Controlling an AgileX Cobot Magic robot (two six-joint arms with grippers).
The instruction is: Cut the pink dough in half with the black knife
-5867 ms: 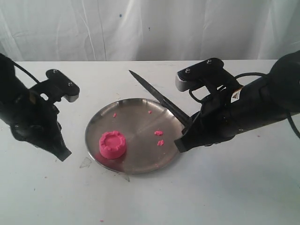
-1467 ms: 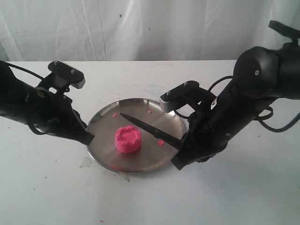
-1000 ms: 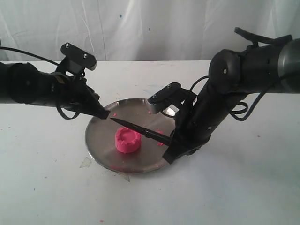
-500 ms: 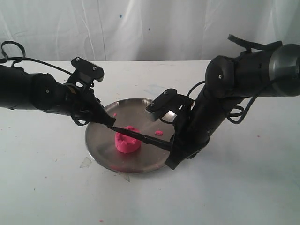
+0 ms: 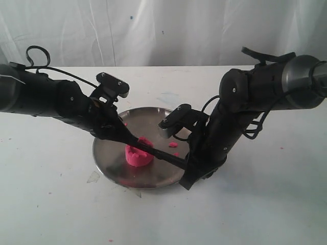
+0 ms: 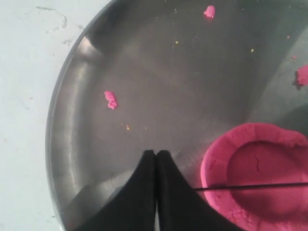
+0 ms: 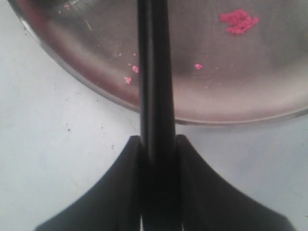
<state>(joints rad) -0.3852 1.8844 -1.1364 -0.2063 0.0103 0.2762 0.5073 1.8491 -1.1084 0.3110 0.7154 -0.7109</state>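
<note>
The pink dough (image 5: 138,155) sits as a round puck with a raised rim left of centre on the steel plate (image 5: 153,120). The black knife (image 5: 164,156) lies across its top, with the blade a thin line over the dough (image 6: 260,159) in the left wrist view. My right gripper (image 5: 188,171) is shut on the knife handle (image 7: 154,72) at the plate's near right rim. My left gripper (image 5: 133,142) is shut, with its tips (image 6: 156,153) low over the plate, right beside the dough at the knife's tip end. Whether they touch the blade (image 6: 250,185) is unclear.
Small pink crumbs (image 5: 173,144) lie on the plate right of the dough, with more (image 6: 110,99) near the left fingers and some (image 7: 238,21) in the right wrist view. White tabletop (image 5: 61,204) surrounds the plate; a white curtain hangs behind.
The left gripper has swung right and down over the plate to the knife's tip. The right arm has lowered the knife from above the dough into its top.
</note>
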